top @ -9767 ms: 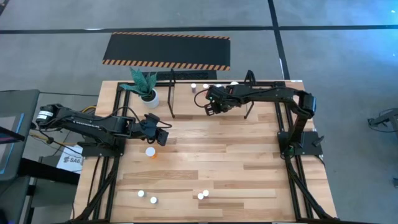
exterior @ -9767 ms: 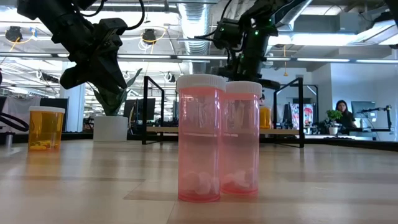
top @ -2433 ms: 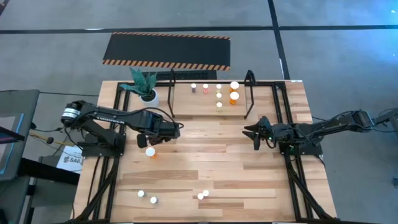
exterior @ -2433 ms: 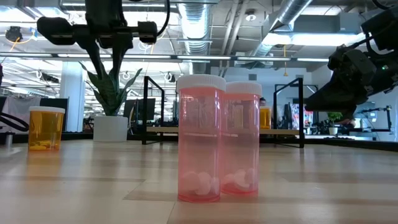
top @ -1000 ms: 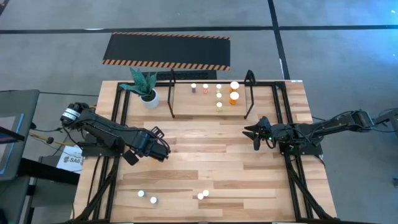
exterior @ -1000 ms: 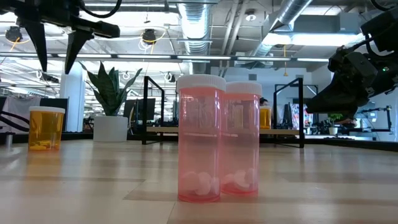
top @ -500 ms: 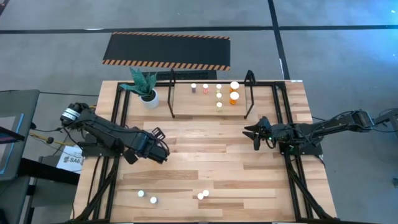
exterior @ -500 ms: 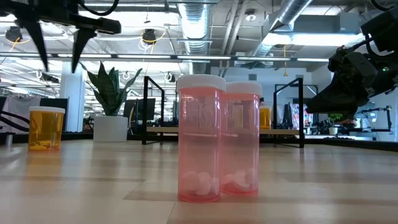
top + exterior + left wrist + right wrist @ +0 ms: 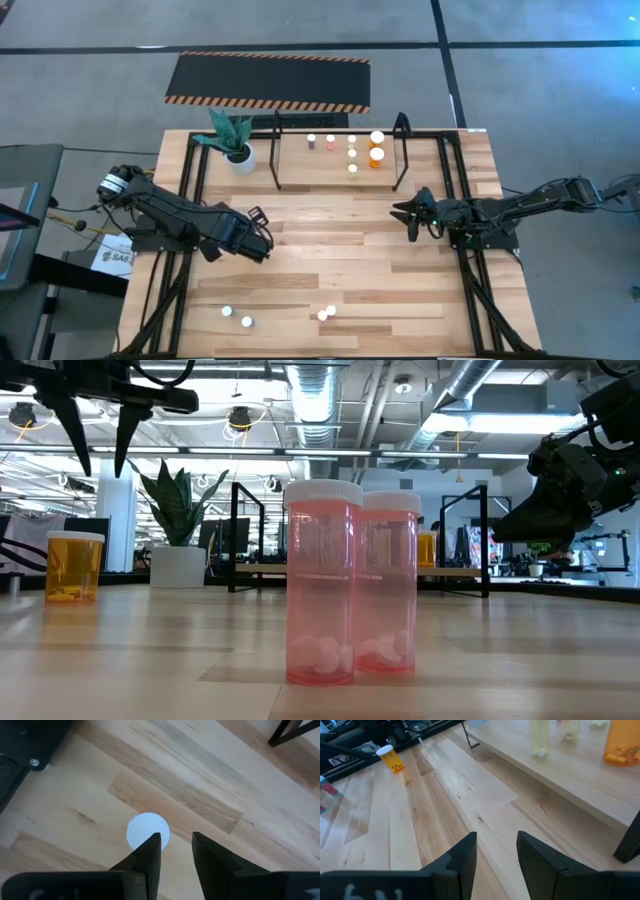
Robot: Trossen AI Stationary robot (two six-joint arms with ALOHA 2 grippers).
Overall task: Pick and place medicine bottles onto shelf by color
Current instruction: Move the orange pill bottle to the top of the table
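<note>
On the wooden table [image 9: 340,260], an orange bottle [image 9: 74,566] is overhung by the left gripper [image 9: 95,435], fingers slightly parted. The right gripper [image 9: 410,213] is parked aside, fingers narrowly apart, empty.

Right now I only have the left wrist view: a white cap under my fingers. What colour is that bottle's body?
Observer: Orange. The low view shows the orange bottle standing upright on the table.
Operator: Am I around it?
Observer: No. In the low view the left gripper hangs open above the cap, not touching it.
Operator: Where do orange ones sit on the shelf?
Observer: The high view shows two orange bottles at the right-hand end of the shelf.
</note>
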